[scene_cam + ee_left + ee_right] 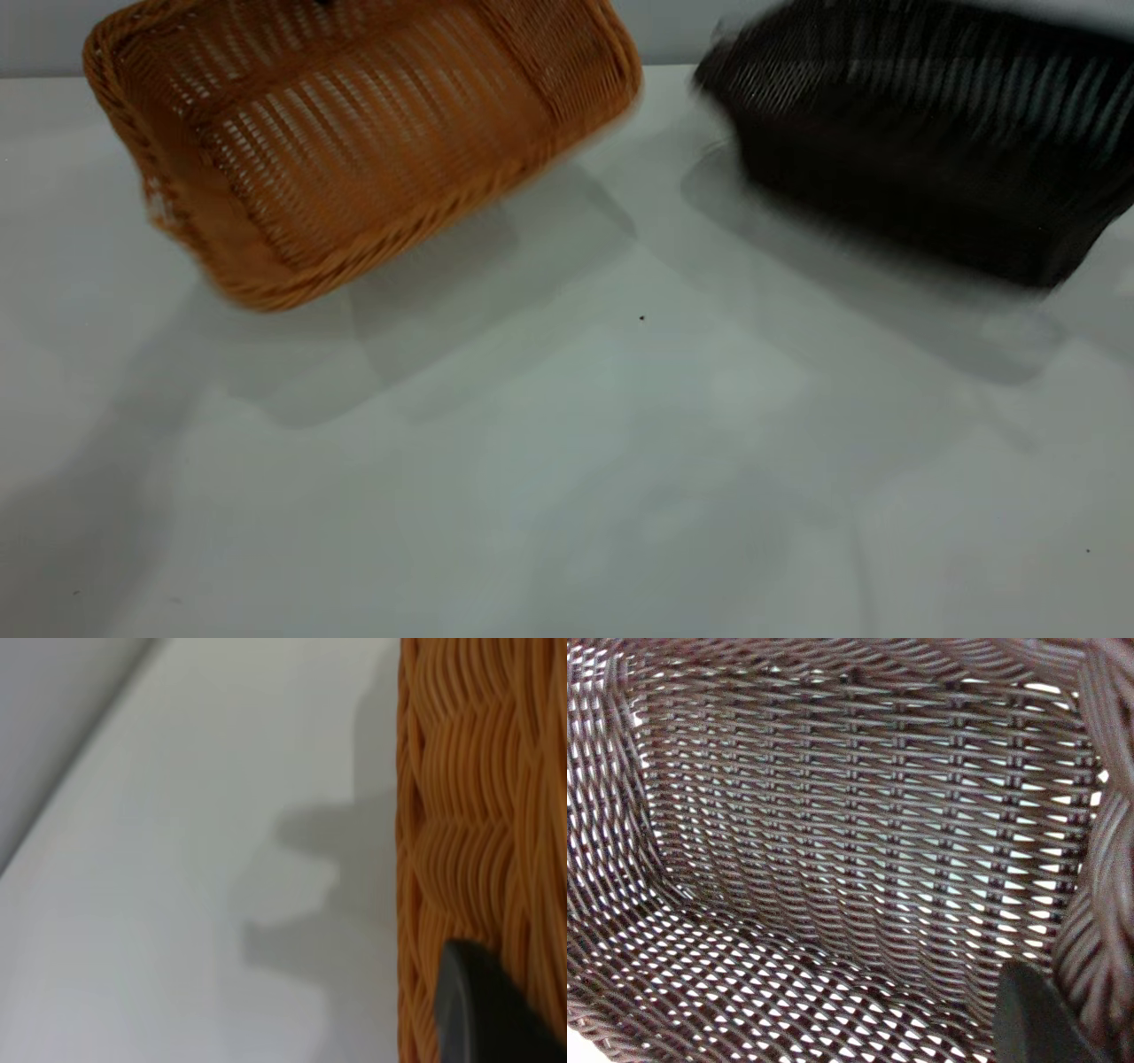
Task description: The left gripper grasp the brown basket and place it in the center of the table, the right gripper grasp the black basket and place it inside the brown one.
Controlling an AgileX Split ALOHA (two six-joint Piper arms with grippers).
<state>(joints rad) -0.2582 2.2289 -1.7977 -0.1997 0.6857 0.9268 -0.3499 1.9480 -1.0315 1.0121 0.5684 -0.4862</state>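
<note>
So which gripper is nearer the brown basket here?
The left. A left gripper finger lies against the brown basket at its braided rim, with the basket tilted above the table. The right gripper's finger is inside the black basket, off to the right.

Plain grey wall (673, 27) behind, soft overlapping shadows

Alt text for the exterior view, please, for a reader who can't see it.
Two woven baskets hang tilted above a pale table, their shadows below them: a brown basket at the left and a black basket at the right, blurred. No hand shows.
</note>
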